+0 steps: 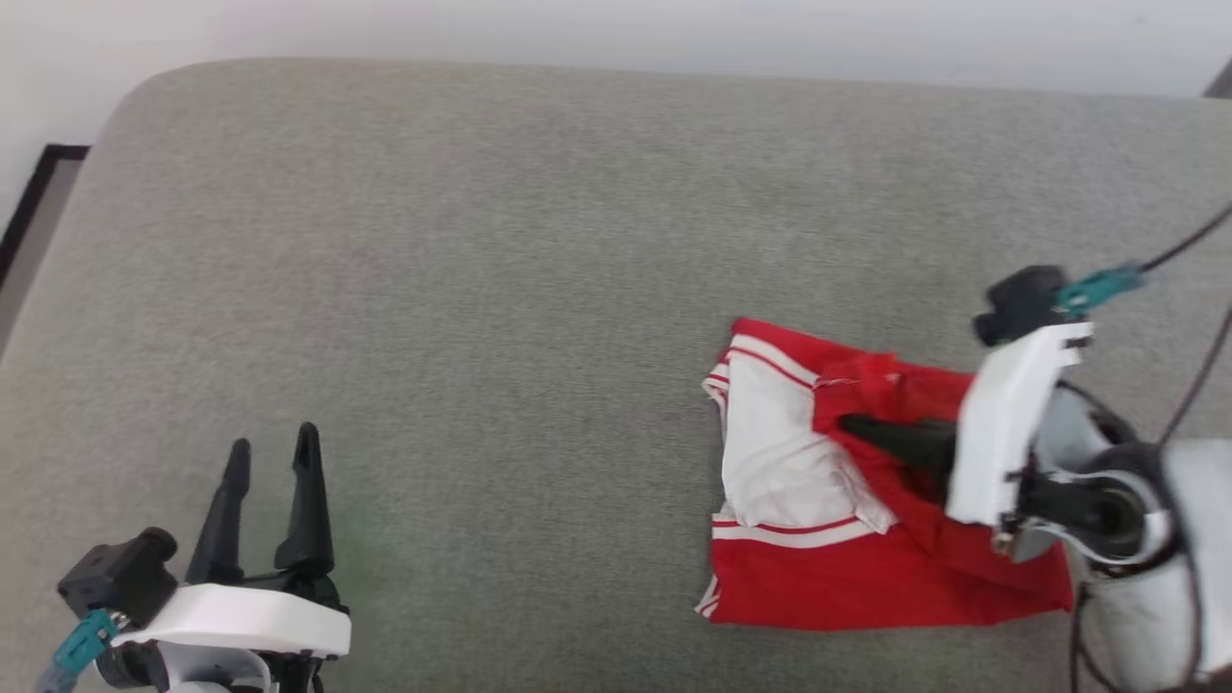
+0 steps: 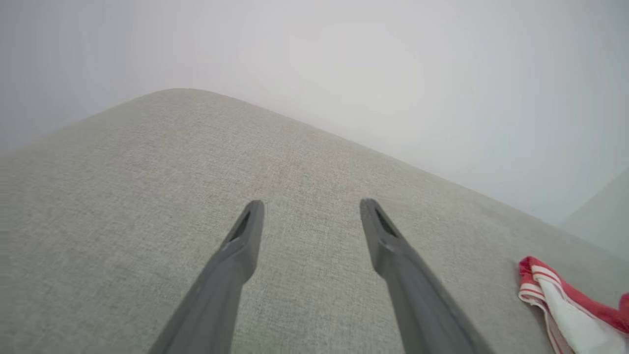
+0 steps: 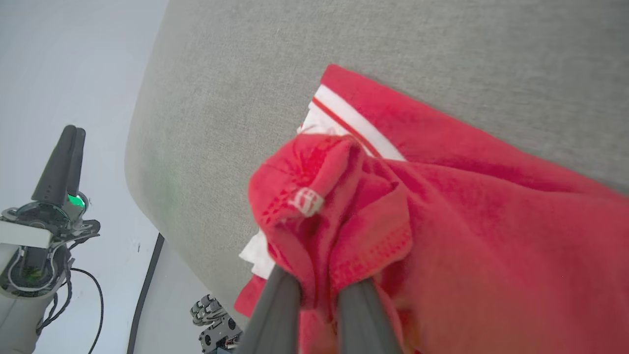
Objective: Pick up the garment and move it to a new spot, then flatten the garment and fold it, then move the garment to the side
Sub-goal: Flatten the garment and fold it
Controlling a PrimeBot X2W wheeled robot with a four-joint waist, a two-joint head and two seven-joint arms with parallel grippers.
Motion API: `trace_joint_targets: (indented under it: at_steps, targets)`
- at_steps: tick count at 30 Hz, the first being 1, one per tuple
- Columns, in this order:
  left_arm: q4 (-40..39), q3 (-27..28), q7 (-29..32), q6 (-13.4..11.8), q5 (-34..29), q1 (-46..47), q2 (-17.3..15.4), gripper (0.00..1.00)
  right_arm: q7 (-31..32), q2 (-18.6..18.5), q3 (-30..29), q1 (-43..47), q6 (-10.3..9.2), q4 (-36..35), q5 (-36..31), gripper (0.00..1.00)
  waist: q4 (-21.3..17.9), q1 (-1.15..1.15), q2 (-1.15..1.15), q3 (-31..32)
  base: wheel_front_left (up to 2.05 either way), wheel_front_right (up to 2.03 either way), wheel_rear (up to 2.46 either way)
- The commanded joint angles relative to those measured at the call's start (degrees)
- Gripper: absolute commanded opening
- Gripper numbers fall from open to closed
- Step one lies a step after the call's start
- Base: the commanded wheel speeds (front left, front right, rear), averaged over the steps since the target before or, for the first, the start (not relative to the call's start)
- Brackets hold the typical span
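The garment (image 1: 828, 577), a red T-shirt with white sleeve ends and striped trim, lies bunched and partly folded on the right of the grey cushion (image 1: 481, 241). My right gripper (image 1: 852, 425) reaches over it from the right and is shut on a raised red fold. In the right wrist view that fold of the garment (image 3: 467, 221) bulges up between and over the right gripper (image 3: 317, 285). My left gripper (image 1: 273, 438) stands open at the lower left, well away from the cloth, with nothing between its fingers. The left wrist view has the left gripper (image 2: 312, 204) over bare cushion and a garment (image 2: 565, 314) edge at the lower right.
The cushion's rounded far edge (image 1: 577, 72) meets a pale wall (image 1: 616, 29). A dark strip (image 1: 34, 197) runs beside the cushion's left end. Bare fabric stretches between the two grippers. Black cables (image 1: 1198, 375) hang by the right arm.
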State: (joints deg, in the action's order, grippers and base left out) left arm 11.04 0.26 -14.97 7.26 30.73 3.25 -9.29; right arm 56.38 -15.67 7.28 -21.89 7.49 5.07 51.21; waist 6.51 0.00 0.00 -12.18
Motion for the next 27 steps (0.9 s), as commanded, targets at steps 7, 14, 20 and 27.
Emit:
trace_joint_targets:
  at_steps: [7, 14, 20, 27]
  targets:
    - [0.28, -0.74, -0.27, 0.24, 0.96, 0.79, -0.07, 1.0, -6.22, -0.19, 7.34, -3.28, 0.01, 5.82, -1.16, 1.0, 2.67, 0.0, 0.0, 0.89, 0.0, 0.0, 0.0]
    - [-0.01, -0.45, -0.27, 0.24, 1.56, -1.26, -0.77, 1.0, -7.38, -4.84, 10.73, -2.72, 0.01, 0.62, 1.89, 1.0, 1.65, 0.0, 0.0, 2.3, 0.0, 0.0, 0.0]
    - [-0.67, 0.0, -0.27, 0.25, 1.13, -2.45, -1.15, 1.0, -10.17, -9.11, 9.07, -1.34, 0.01, -4.66, 1.58, 1.0, -0.64, 0.0, 0.0, 3.14, 0.0, 0.0, 0.0]
    - [-1.23, 1.57, -0.27, 0.25, 0.39, -3.2, -1.88, 1.0, -19.51, -12.59, 5.94, 1.9, 0.01, -9.15, -1.91, 1.0, -3.7, 0.0, 0.0, 3.95, 0.0, 0.0, 0.0]
